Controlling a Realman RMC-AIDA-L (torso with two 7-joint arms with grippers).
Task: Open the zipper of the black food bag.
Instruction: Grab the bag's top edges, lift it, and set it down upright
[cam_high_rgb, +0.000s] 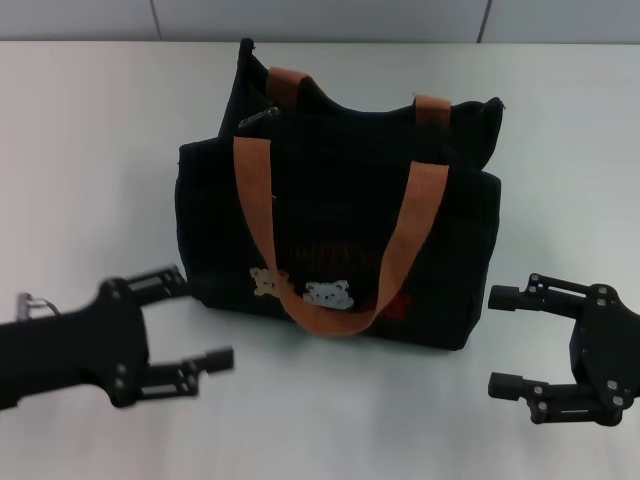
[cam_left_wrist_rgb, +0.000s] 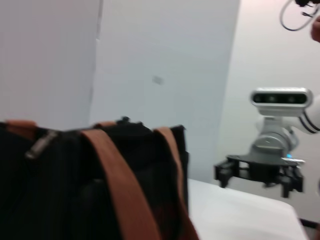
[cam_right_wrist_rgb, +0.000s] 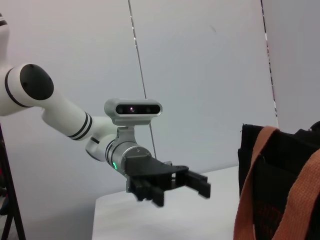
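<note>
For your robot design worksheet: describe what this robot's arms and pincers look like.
Both the left pincer and the right pincer are matte black, with slim jointed fingers held by small bolts. The wrist views show glossy white rounded arm links with black joint bands, a silver-grey camera bar above each wrist, and a small green light.

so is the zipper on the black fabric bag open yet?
Cannot tell for certain. The brass-grey pull tab sits at the black food bag rim's left end; both grippers are clear.

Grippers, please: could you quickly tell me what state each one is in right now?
Left gripper: open, holding nothing, near the black food bag's lower left corner.
Right gripper: open, holding nothing, just off the bag's right side.
</note>
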